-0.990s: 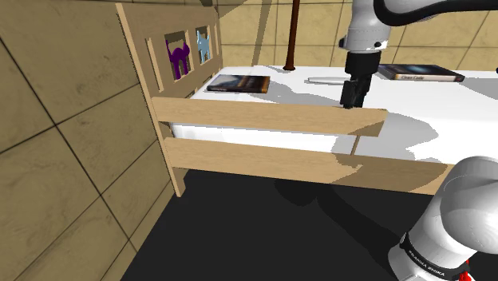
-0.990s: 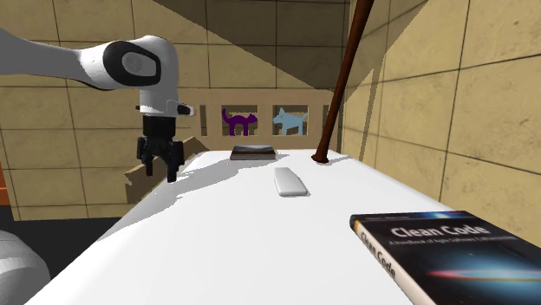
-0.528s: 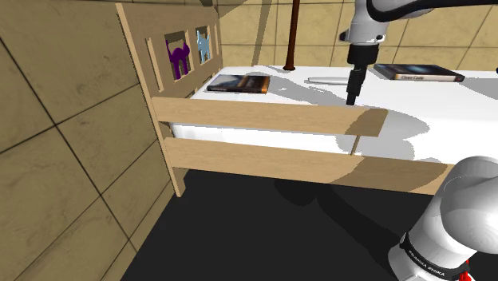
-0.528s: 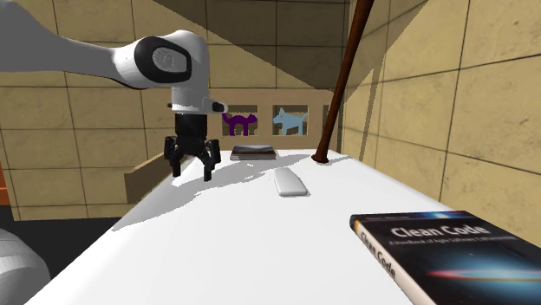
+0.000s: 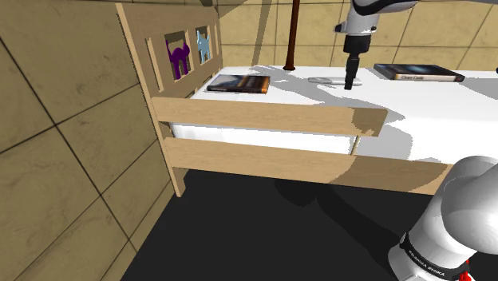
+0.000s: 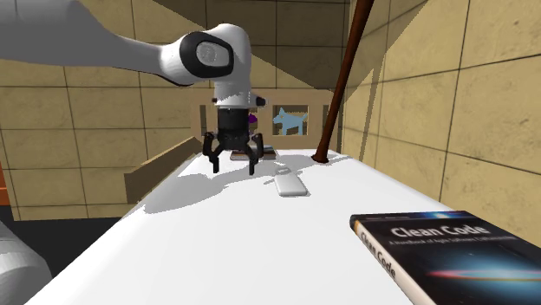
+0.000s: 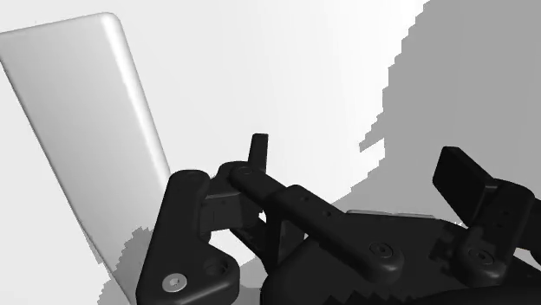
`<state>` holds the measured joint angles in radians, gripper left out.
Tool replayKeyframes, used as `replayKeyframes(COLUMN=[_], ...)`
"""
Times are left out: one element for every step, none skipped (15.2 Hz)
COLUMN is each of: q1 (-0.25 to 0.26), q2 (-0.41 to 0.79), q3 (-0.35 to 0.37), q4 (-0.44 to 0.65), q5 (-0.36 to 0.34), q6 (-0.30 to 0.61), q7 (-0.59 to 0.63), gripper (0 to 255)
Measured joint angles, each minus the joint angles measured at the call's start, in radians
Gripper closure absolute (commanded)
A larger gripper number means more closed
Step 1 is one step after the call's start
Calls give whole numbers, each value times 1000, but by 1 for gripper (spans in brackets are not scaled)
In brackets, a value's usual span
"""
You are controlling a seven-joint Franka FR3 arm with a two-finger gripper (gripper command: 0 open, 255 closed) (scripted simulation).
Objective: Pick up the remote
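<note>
Remote (image 6: 289, 183), pale grey, lies flat on the white bed (image 6: 217, 243). Just beside the remote hovers the claw (image 6: 231, 165), its 2 fingers spread apart and gripping nothing. Well apart from the remote lies a "Clean Code" book (image 6: 433, 251).

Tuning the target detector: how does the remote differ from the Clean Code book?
The remote is plain pale grey, unmarked; the Clean Code book has a dark printed cover. The remote is slim with rounded corners; the book is thicker, square-cornered. The remote lies close by the open gripper; the book lies well away from it. Both lie flat on the white surface.
</note>
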<state>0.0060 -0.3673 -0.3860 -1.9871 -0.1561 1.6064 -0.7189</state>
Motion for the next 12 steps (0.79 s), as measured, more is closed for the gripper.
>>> replayKeyframes(q1=[4, 5, 9, 11, 11, 7, 4, -1, -9, -17, -21, -24], q2=[35, 66, 108, 149, 184, 229, 275, 318, 372, 401, 414, 422], q3=[-19, -40, -58, -76, -93, -115, -130, -144, -158, -165, -169, -170], q4=[37, 67, 108, 156, 188, 234, 279, 323, 390, 422, 428, 428], q5=[6, 13, 26, 40, 54, 72, 94, 116, 145, 162, 170, 174], q6=[2, 8, 12, 6, 12, 11, 12, 9, -8, -12, -6, 2], q7=[-43, -87, -128, -172, -216, -266, -311, -355, -402, -437, -455, -465], gripper=[0, 0, 0, 0, 0, 0, 0, 0, 0, 0, 0, 0])
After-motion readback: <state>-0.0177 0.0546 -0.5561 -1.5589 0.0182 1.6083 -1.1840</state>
